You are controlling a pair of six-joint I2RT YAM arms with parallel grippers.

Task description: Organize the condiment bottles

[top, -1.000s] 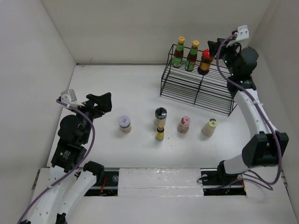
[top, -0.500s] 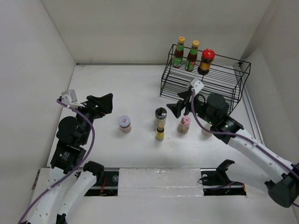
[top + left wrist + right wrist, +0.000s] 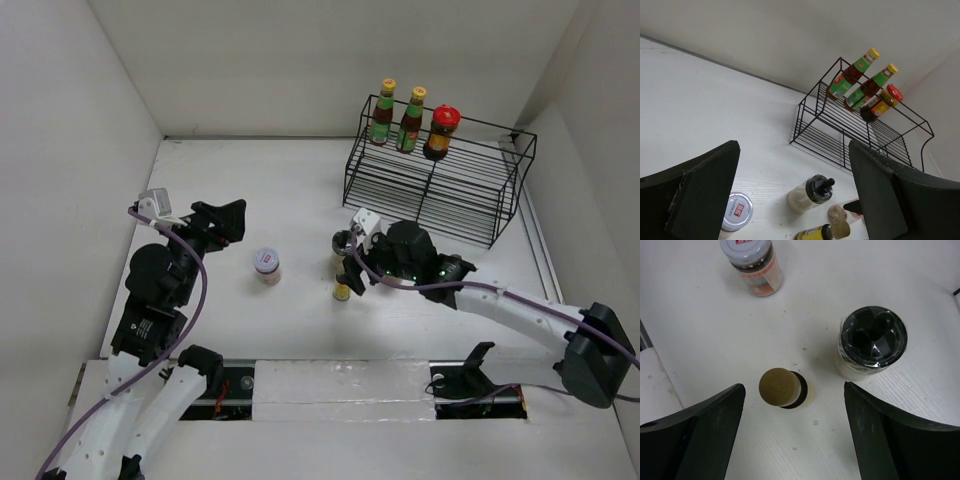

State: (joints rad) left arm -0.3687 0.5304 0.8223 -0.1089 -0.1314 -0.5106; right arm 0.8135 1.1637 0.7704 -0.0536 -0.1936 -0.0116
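I am looking into a white box of a room: plain white walls (image 3: 300, 60) on three sides and a white table (image 3: 300, 190) with a faint wood grain, scuffed and speckled in places. A black wire rack (image 3: 440, 195) stands in the back right corner. On its rear upper tier two tall bottles (image 3: 383, 112) (image 3: 411, 118) stand upright side by side, with the red-lidded jar (image 3: 441, 131) just to their right.

My right claw (image 3: 793, 387) hangs over the middle of the table, fingers spread wide and gripping nothing. The small yellow bottle (image 3: 782, 388) stands upright between them, untouched. The grinder (image 3: 872, 342) is just beyond it, also upright. The white-lidded jar (image 3: 267, 265) stands alone further left, well apart from the rack.

My left claw (image 3: 228, 218) is raised at the left side, likewise spread and empty, pointing across the table towards the rack. The right arm hides whatever stands right of the grinder.
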